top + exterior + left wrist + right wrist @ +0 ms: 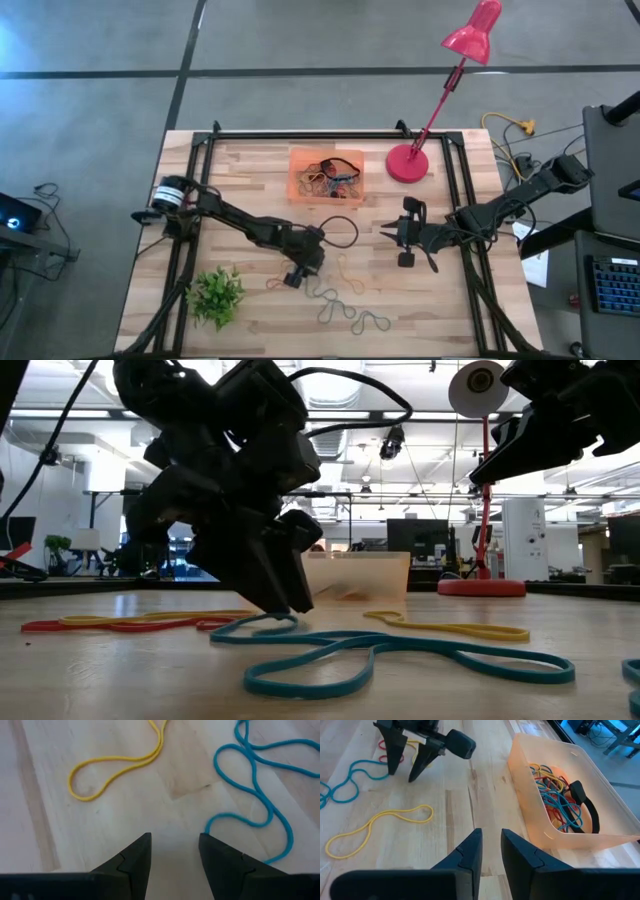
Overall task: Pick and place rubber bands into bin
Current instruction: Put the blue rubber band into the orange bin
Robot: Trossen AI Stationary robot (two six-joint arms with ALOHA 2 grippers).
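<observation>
Over blue band [260, 795], left pincer [174, 851]

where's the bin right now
In the high view the bin sits at the table's far middle, just left of the red lamp base, already holding rubber bands.

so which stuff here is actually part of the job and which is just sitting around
Part of the job:
- loose rubber bands on the table
- bin, already holding bands
- left gripper, open, tips at the blue band

Just there:
- red lamp
- green plant
- right gripper, waiting near the lamp
</observation>
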